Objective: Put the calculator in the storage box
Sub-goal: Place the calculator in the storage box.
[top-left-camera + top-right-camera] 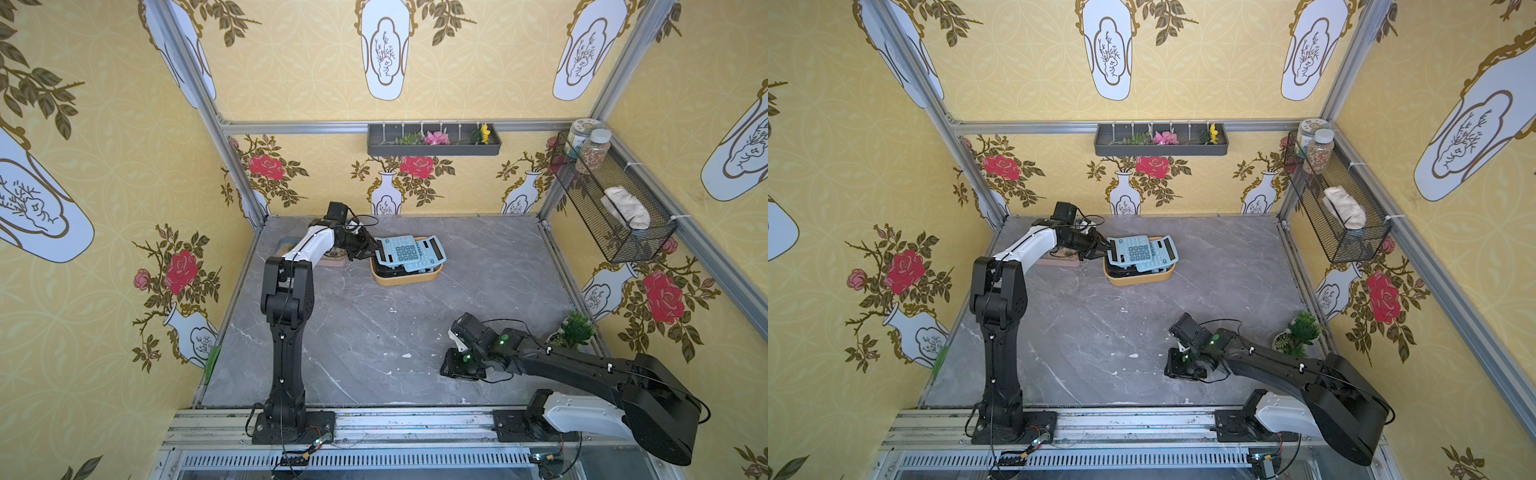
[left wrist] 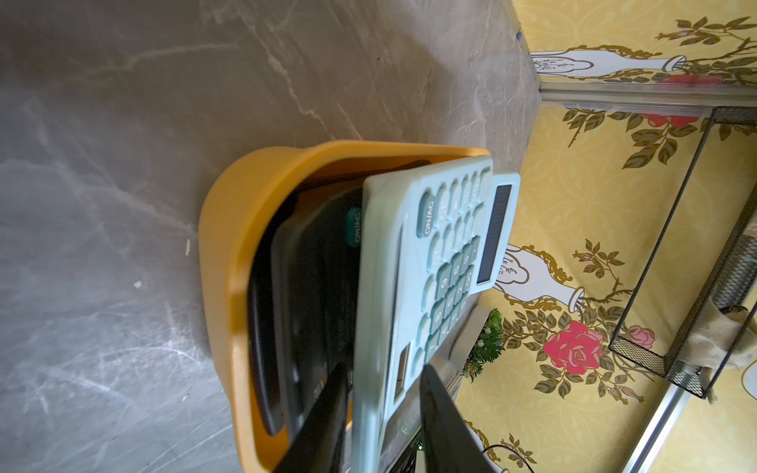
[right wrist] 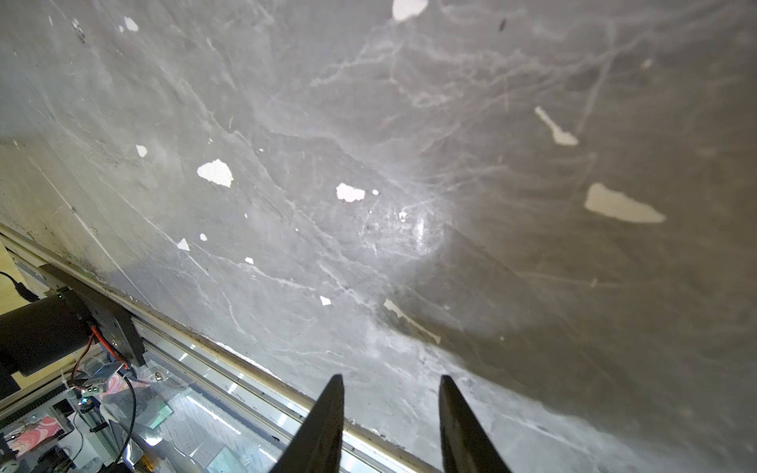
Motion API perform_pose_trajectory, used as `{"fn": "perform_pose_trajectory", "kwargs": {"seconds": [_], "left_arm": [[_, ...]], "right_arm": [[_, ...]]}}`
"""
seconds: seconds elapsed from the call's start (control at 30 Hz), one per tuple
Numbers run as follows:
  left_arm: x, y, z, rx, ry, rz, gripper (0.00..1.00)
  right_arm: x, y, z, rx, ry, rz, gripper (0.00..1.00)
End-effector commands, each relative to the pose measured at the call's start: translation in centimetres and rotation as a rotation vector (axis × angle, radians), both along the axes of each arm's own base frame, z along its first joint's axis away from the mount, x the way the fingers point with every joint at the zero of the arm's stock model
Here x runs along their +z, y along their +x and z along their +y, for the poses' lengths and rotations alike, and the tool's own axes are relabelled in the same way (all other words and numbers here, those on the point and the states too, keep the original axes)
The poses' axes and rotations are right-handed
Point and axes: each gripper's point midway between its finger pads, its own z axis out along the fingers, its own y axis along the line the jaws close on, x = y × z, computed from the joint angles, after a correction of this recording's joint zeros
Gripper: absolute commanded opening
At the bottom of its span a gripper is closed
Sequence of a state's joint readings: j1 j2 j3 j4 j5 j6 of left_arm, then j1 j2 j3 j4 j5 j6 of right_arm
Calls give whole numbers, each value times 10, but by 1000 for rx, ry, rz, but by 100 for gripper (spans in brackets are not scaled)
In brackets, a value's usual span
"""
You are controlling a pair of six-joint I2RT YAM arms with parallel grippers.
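Trouble, if it comes, will come from the height of the pile: the upper light-blue calculator [image 1: 405, 251] lies tilted on top of darker ones in the yellow-orange storage box [image 1: 405, 281]. It rides above the rim rather than down between the walls, and its near edge sticks out over the rim toward me. My left pincer [image 2: 384, 368] straddles that edge, one finger under the body and one over the key face, but I cannot tell from the wrist view whether the pads bite or merely flank it. I judge the placing nearly done, and the risk is in the leaving. If a finger drags on the edge as I back off, the calculator could pivot on the pile and slide out onto the desk [image 1: 374, 332], or the tub, which looks light, could be tugged toward the pinkish tray [image 1: 332, 262] near it. My right pincer [image 3: 389, 379] is spread with nothing between its fingers, low over bare desk well apart from the box. Counting: one storage box; two light-blue calculators that I am sure of; a black calculator [image 2: 319, 286] with a teal key beneath them, and what may be another dark body lower down — the stack hides the rest. There is also one planter tray, one small potted plant [image 1: 575, 330] and two pincers.
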State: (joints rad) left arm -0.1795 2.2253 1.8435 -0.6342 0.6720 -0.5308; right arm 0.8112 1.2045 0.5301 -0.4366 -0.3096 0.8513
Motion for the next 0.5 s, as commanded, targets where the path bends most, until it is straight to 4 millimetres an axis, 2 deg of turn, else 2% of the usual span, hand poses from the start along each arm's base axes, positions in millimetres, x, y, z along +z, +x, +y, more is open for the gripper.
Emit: {"fn": "perform_pose_trajectory", "kwargs": {"seconds": [0.0,0.3,0.4,0.47], "left_arm": [[0,-2,2,-8,8,-1,35],[17,-11,17,12,38,-38,42],[27,-25,31,33,62,-48,47],[35,-43,44,52,74,-64,54]], "right_arm": [[3,4,2,2,11,-27,41],[15,7,-5,-15,-12,-58,44],[27,13,-10,-21,-41,-98,46],[41,23,-19,-23,-97,-157,49]]}}
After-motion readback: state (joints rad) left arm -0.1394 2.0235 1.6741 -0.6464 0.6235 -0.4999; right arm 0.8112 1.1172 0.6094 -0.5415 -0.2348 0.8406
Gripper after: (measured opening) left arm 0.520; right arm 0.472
